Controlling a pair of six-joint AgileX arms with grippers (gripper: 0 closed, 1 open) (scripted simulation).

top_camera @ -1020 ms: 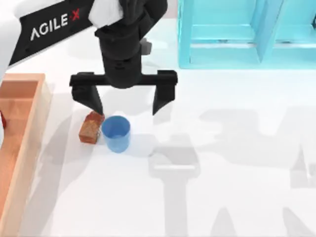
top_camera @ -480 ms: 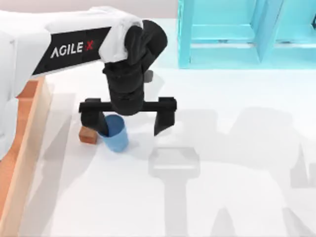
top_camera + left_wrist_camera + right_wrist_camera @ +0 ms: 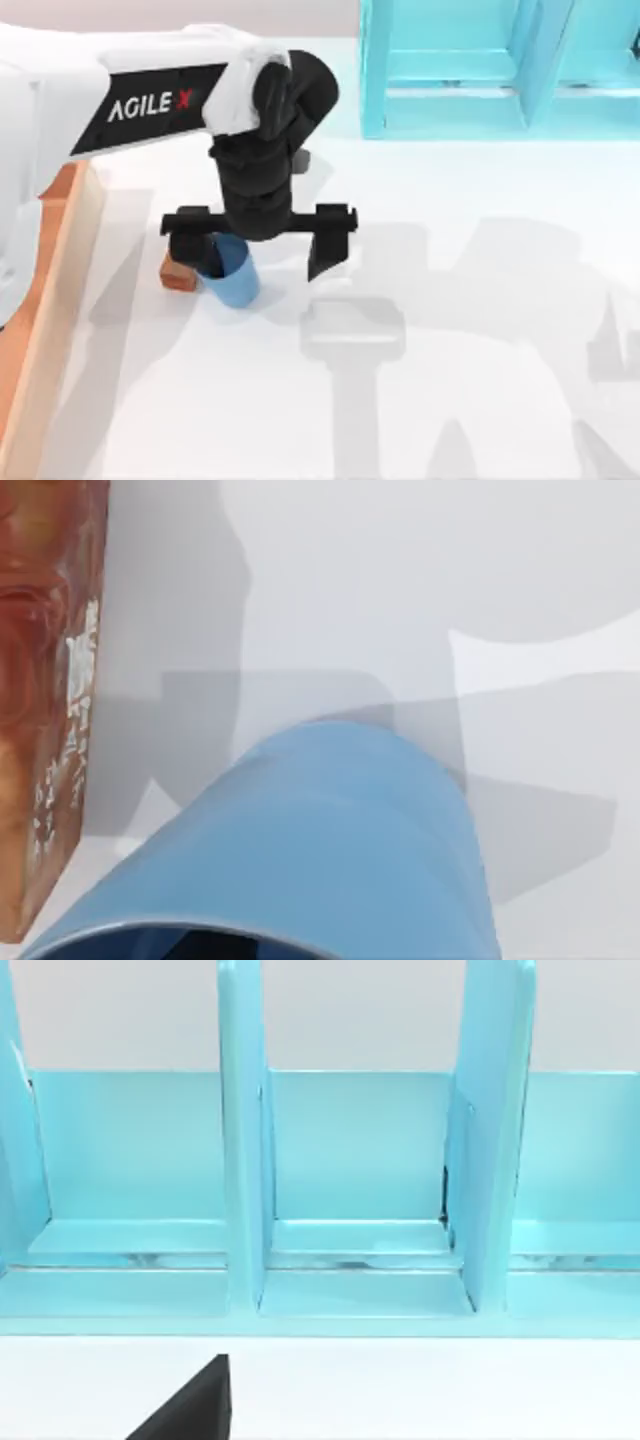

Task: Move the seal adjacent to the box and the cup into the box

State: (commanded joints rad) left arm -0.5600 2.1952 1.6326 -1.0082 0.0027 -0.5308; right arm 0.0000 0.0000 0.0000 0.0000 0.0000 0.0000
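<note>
The only writing I can read is "AGILE X" in white letters with a red X on the black panel of my left arm (image 3: 150, 105), seen from the top; I count one small plain blue cylindrical cup (image 3: 232, 278), one small reddish-brown stamp-like seal (image 3: 177, 276), one shallow light orange-tan wooden box (image 3: 60, 262) and one cyan-blue shelf cabinet (image 3: 500, 65) on the white desk (image 3: 480, 380); the cup stands upright toward the desk's left, a slightly tapered handleless cylinder with smooth blue walls, its rim partly under my gripper; the seal sits just to the left of the cup, touching it or nearly so, and lies between the cup and the box, near the box's raised rim but outside it; the left gripper (image 3: 255, 245) hangs low over the cup with its black fingers (image 3: 325, 240) spread wide, one finger down inside the cup's mouth, at its left part, and the other well to the cup's right, neither pinching anything; the left wrist view shows the cup's blue wall (image 3: 330, 840) close up with the seal's mottled reddish-brown side (image 3: 45, 700) next to it; the right wrist view faces the cabinet's cyan compartments (image 3: 360, 1160), and I cannot tell how the right fingers stand.
</note>
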